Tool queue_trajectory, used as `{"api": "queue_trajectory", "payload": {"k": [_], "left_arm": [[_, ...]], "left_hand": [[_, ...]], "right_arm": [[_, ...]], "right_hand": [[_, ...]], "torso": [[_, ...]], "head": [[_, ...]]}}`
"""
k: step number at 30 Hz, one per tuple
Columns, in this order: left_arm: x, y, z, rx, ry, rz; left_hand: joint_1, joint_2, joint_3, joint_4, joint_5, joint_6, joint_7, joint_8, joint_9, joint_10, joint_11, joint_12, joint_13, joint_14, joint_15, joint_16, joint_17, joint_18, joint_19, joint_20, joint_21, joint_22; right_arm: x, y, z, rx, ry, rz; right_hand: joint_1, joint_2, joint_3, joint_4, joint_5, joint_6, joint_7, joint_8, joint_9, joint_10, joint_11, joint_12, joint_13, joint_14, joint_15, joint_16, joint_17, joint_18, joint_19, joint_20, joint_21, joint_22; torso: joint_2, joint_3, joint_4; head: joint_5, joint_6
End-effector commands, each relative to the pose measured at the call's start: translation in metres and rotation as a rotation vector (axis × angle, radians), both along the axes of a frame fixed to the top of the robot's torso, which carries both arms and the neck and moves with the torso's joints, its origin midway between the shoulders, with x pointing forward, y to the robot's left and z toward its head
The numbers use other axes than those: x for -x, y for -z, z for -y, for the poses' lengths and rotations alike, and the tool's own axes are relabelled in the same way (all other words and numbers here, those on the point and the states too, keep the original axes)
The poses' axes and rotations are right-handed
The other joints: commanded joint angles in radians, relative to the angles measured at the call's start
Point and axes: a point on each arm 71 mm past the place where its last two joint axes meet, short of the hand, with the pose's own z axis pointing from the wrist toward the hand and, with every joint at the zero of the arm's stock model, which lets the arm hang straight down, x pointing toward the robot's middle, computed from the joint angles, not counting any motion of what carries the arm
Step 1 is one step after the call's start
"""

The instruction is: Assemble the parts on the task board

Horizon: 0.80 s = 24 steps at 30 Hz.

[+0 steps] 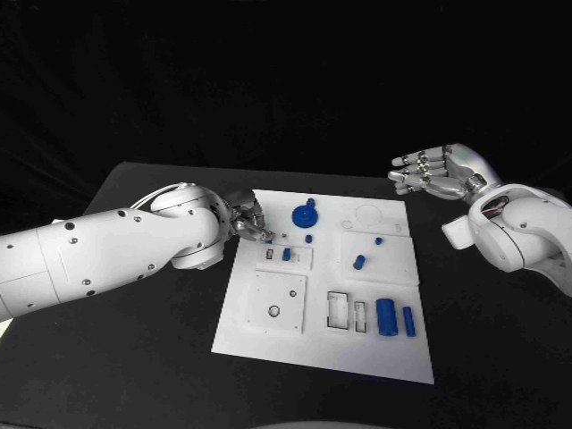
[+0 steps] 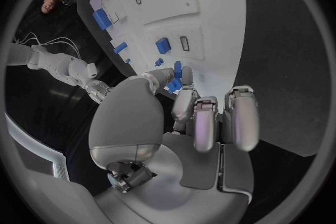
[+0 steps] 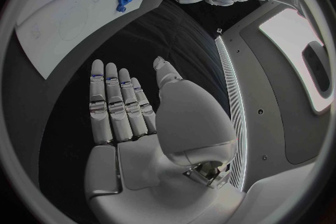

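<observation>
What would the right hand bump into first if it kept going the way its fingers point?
Probably the task board: the right hand lies flat and open over bare table, fingers aimed at the board's edge. Depth is unclear.

Left hand (image 1: 248, 221) hangs over the left edge of the task board (image 1: 364, 357), fingers curled down; a small blue peg (image 1: 286, 254) stands in its slot just beyond the fingertips, with the blue gear (image 1: 306, 214) a little past it. Right hand (image 1: 438, 172) sits off the board's far right corner, fingers straight and apart, bare black table (image 1: 131, 357) beneath them. Ahead of its fingertips, bare white board, then the gear. Two blue cylinders (image 1: 394, 317) lie well clear of both hands.
</observation>
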Motion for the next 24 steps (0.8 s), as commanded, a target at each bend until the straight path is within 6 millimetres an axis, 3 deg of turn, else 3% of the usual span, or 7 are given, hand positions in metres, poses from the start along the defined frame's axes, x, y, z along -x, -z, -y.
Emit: {"api": "queue_trajectory", "payload": {"k": [1,24], "left_arm": [[0.002,0.004,0.001,-0.053,0.024,-0.042],[0.006,0.019,0.004,-0.085,0.041,-0.117]], "left_hand": [[0.004,-0.001,0.134,-0.129,0.007,0.01,-0.011,0.007,0.001,0.006,-0.001,0.006,0.002,0.107,-0.004,0.003,0.263,-0.013,0.079,-0.007,0.004,0.186],[0.002,-0.002,0.135,-0.129,0.007,0.011,-0.011,0.007,0.001,0.007,-0.002,0.007,0.004,0.107,-0.004,0.003,0.263,-0.013,0.079,-0.007,0.003,0.185]], "right_arm": [[0.0,0.0,-0.002,-0.008,-0.01,0.006],[0.001,0.0,-0.003,-0.009,-0.016,0.004]], "right_hand": [[-0.006,0.001,-0.001,-0.003,0.006,-0.008,0.015,-0.002,0.0,-0.004,0.003,-0.001,-0.002,-0.001,0.002,-0.002,-0.001,-0.001,0.0,0.003,-0.004,-0.001],[-0.006,0.001,-0.001,-0.003,0.006,-0.008,0.015,-0.002,0.0,-0.004,0.003,-0.001,-0.002,-0.001,0.002,-0.002,-0.001,-0.001,0.0,0.003,-0.004,-0.001]], "torso": [[0.0,0.0007,0.0007],[-0.001,0.0,0.0004]], "head": [[-0.001,-0.003],[-0.005,-0.016]]}}
